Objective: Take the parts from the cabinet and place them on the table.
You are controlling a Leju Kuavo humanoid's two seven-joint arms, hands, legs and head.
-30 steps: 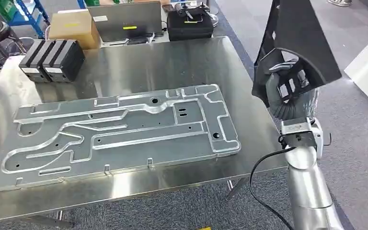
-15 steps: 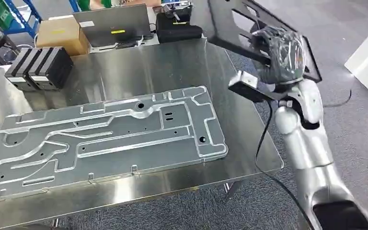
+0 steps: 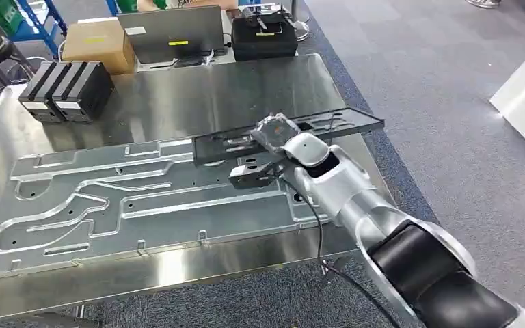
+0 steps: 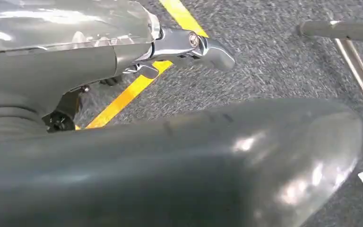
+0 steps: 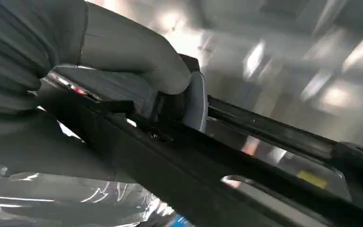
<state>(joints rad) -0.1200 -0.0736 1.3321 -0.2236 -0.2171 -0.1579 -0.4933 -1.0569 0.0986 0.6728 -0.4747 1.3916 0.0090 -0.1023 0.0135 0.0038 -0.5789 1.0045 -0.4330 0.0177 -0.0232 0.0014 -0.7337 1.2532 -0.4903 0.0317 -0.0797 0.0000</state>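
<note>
My right hand (image 3: 273, 133) has its fingers clamped on the flat black slotted plastic panel (image 3: 294, 133), held low over the right side of the steel table (image 3: 198, 82), just above the big machined aluminium plate (image 3: 143, 198), so basically only the set-down's left.

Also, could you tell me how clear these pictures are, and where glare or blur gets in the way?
Head view: sharp, with soft ceiling-light glare across the steel table and the large aluminium plate; the black frame part in the right hand reads clearly. Right wrist view: background smeared, with blown-out light patches. Left wrist view: carpet slightly blurred, and a dark out-of-focus shape in front carries bright highlights.
</note>
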